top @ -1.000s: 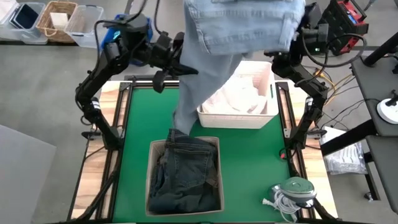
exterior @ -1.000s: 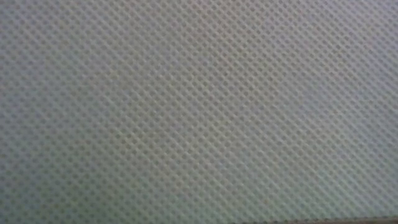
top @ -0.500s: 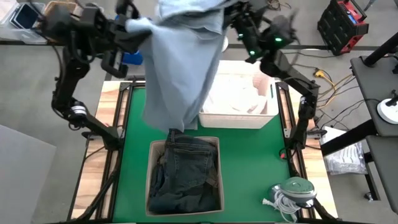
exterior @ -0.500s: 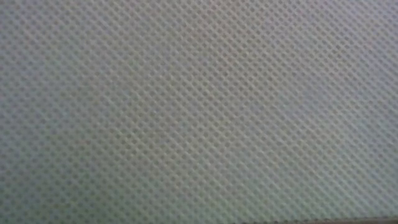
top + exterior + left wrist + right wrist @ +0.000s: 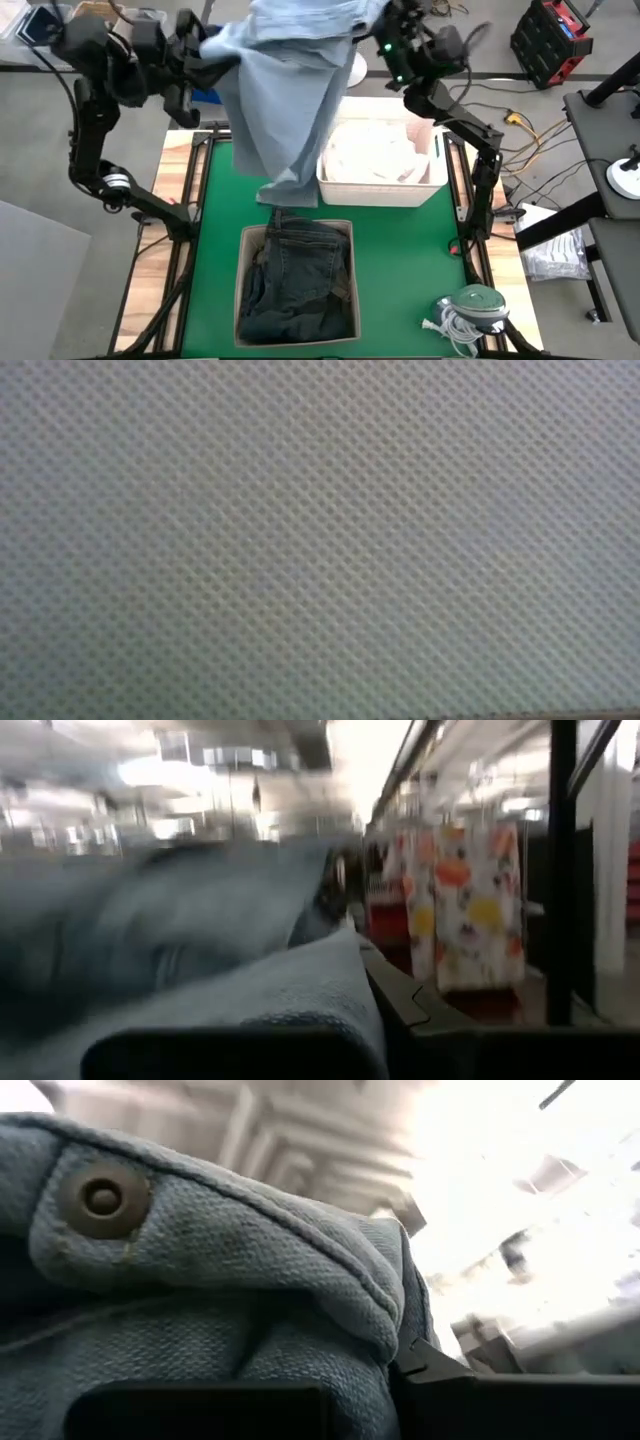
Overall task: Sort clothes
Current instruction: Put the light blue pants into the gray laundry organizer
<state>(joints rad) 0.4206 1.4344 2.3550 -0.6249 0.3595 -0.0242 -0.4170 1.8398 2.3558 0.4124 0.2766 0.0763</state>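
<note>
Jeans [image 5: 290,90], pale blue denim, hang high over the far-left part of the table [image 5: 400,260], stretched between your two grippers and draping down so the lowest hem dangles just beyond the near bin [image 5: 243,262]. Your left gripper [image 5: 205,52] sits at the far left, above the table's far edge, with cloth bunched against it; your left wrist view shows denim lying over its fingers [image 5: 230,1055], so it looks pinched on the jeans. Your right gripper [image 5: 372,25] is up at the far centre, and its wrist view shows a waistband with a metal button [image 5: 103,1198] pressed against its fingers [image 5: 200,1415], so it too grips the jeans. In the near bin you have dark jeans [image 5: 298,280] folded and filling it. The white basket [image 5: 430,185] at the far right holds white pieces [image 5: 375,155], and the hanging denim covers its left edge. A grey mesh [image 5: 320,540] fills your whole low view, so nothing else reads there. Near the table's near-right corner sits a green-topped device [image 5: 478,303] with a coiled white cable [image 5: 452,325]
</note>
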